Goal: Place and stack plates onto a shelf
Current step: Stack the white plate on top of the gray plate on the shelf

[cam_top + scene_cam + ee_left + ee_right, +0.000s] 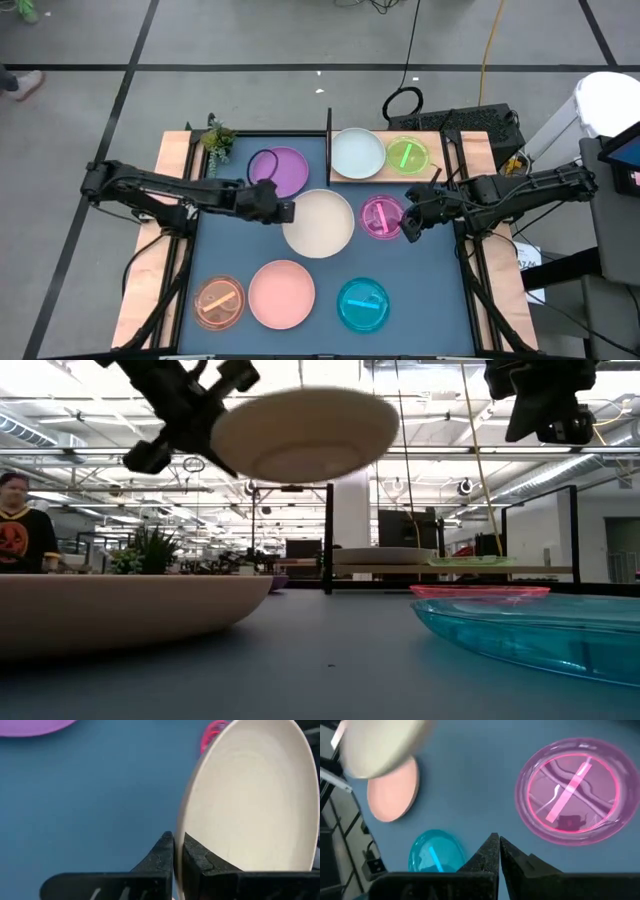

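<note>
- Wooden shelf, at the upper right of the dark blue mat in the high view, already carried two pieces: the pale mint plate next to the black upright panel, and the small green dish just to its right, side by side and not stacked.
- Six pieces were still off the shelf, so the job looked about a quarter done.
- The left claw, left of the frame's centre, was clamped on the near rim of the cream plate; the low view showed that plate lifted clear of the mat and tilted, which I judged to be the start of its carry toward the shelf.
- The left wrist view confirmed the grip: both dark fingers pinched the cream rim between them.
- The right claw hung closed and empty, raised above the mat just beside the magenta dish at centre right, touching nothing.
- Lying flat on the mat were the purple plate at upper left, the orange dish at lower left, the pink plate at lower centre and the cyan dish at lower right.
- A small plant stood at the desk's upper left corner, apart from the plates.
</note>
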Controlling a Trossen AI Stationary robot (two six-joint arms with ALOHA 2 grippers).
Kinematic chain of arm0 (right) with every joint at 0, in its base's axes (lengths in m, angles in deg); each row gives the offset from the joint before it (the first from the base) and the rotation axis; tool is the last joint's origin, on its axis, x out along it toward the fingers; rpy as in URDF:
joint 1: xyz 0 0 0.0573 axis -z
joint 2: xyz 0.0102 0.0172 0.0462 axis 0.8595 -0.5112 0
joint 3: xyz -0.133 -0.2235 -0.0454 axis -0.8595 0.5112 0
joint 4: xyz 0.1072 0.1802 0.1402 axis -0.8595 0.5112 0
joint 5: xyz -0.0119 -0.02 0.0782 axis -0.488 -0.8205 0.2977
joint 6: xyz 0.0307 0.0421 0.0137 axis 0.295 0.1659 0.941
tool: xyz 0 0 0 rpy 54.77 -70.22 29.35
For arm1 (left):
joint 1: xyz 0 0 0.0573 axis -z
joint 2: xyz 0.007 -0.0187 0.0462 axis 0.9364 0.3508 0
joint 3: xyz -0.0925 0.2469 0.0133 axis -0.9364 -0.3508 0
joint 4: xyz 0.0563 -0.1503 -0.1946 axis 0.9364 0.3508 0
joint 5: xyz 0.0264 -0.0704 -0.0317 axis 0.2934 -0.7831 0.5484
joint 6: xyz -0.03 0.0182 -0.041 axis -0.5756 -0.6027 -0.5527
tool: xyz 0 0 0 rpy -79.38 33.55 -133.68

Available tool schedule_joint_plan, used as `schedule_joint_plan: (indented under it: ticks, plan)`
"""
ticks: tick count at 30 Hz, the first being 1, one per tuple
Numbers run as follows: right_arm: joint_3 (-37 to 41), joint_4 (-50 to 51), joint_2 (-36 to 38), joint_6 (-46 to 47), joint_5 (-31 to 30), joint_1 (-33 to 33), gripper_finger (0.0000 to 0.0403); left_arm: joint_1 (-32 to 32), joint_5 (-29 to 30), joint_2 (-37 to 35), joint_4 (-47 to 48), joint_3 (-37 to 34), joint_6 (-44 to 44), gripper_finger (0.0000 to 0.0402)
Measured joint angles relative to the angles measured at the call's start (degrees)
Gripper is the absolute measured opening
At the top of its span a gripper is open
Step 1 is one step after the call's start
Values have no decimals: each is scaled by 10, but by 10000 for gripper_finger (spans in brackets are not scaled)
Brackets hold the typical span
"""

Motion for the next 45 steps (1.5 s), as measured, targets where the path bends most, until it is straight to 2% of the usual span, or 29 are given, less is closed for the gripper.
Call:
schedule_joint_plan:
  ticks: [5,11,15,22,30,40,45]
  plan:
    - [0,-37,0,4,-18,0,0,-15,-31,-46,1,0,6,11]
    - [0,-85,1,38,-18,0,0,-30,-28,-71,-11,18,17,11]
    - [0,-102,8,68,-18,0,0,-47,-25,-72,-7,49,54,11]
    - [0,-95,31,107,-21,0,0,-84,20,-70,31,112,92,10]
    - [0,-102,62,98,-69,0,0,-125,42,-70,57,162,140,10]
    - [0,-156,101,64,-153,1,0,-150,122,-70,56,174,170,10]
    - [0,-163,105,60,-157,1,0,-158,149,-62,9,174,191,10]
